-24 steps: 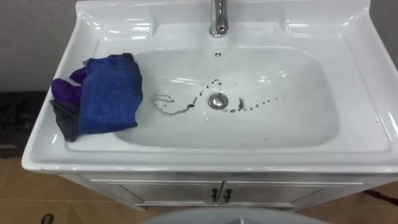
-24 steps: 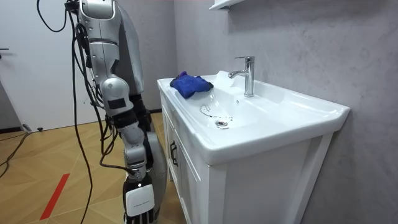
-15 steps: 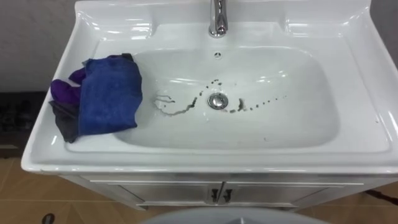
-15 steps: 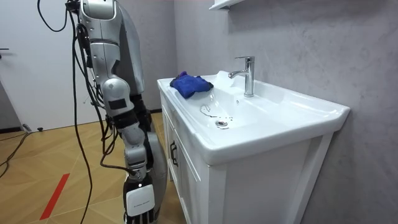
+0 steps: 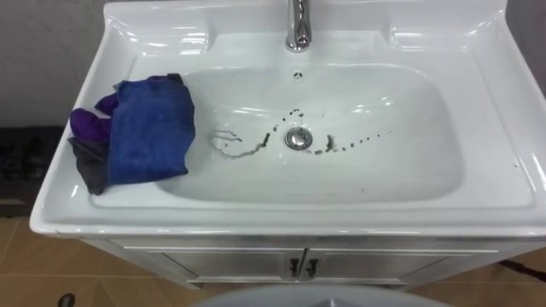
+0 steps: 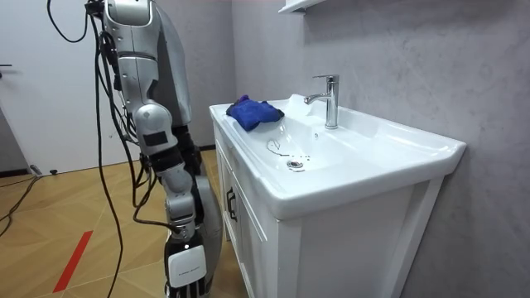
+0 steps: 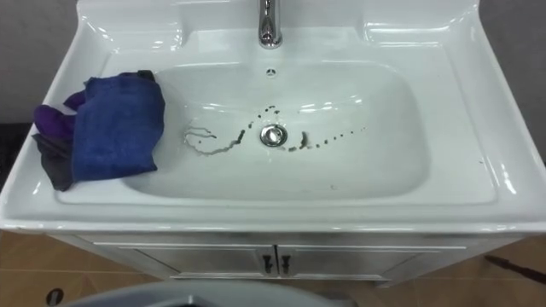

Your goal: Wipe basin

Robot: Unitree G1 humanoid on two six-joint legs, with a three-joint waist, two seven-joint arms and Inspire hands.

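Right hand [image 6: 185,266] hangs low at the bottom edge of the room view, just beside the front of the white cabinet [image 6: 248,223] and well below the basin rim. It is cut off by the edge, so I cannot tell whether it is spread or closed. It touches nothing I can make out.

Around it: wooden floor [image 6: 74,207] with a red strip [image 6: 73,260] toward the room view's left. Nothing stands between the hand and the cabinet front. The two cabinet doors meet at a pair of dark handles [image 5: 299,267].

Arm pose: the right arm drops straight down along the body, elbow barely bent. The robot stands upright facing the cabinet front, close to it.

Basin [image 5: 401,119]: white, glossy, a wide shallow bowl with a raised back ledge. A chrome tap [image 5: 298,24] stands at the middle of the back and a round metal drain [image 5: 298,138] sits in the bowl's centre. Dark marks [image 5: 241,151] trail across the bottom, a thin squiggle to the drain's left and a dotted line running off to its right.

A blue cloth [image 5: 150,128] lies bunched on the basin's left rim, its lower edge hanging over into the bowl, apart from the marks. A purple cloth [image 5: 88,124] and a dark grey one [image 5: 88,166] poke out from under it at the outer side.

A grey wall [image 6: 397,58] backs the basin, and a shelf [image 6: 303,5] is above it.
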